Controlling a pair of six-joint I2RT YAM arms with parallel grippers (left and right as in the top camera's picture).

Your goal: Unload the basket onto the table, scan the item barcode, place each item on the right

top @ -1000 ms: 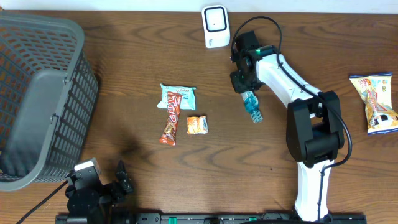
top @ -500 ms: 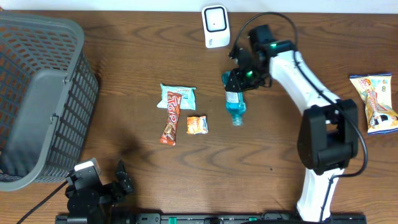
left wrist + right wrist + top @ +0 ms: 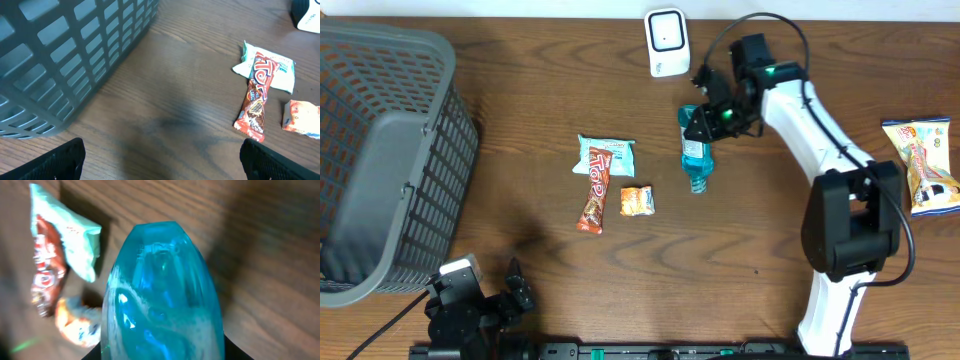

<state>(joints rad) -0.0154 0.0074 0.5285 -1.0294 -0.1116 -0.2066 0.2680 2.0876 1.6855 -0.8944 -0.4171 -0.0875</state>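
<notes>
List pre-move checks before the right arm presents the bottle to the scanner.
1. Right claw shut on bottle: ok.
2. Scanner unobstructed, just beyond the bottle: ok.
3. Barcode facing scanner: cannot tell, none shows in any view.
4. Bottle apart from snacks: ok.
5. Left claw open, at the near table edge, away from the bottle: ok.

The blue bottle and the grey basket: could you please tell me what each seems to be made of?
Blue bottle: likely clear tinted plastic, glossy; highlights on it, and liquid with foam shows through.
Grey basket: probably moulded plastic, matte; even grid of slots, no shine.
</notes>
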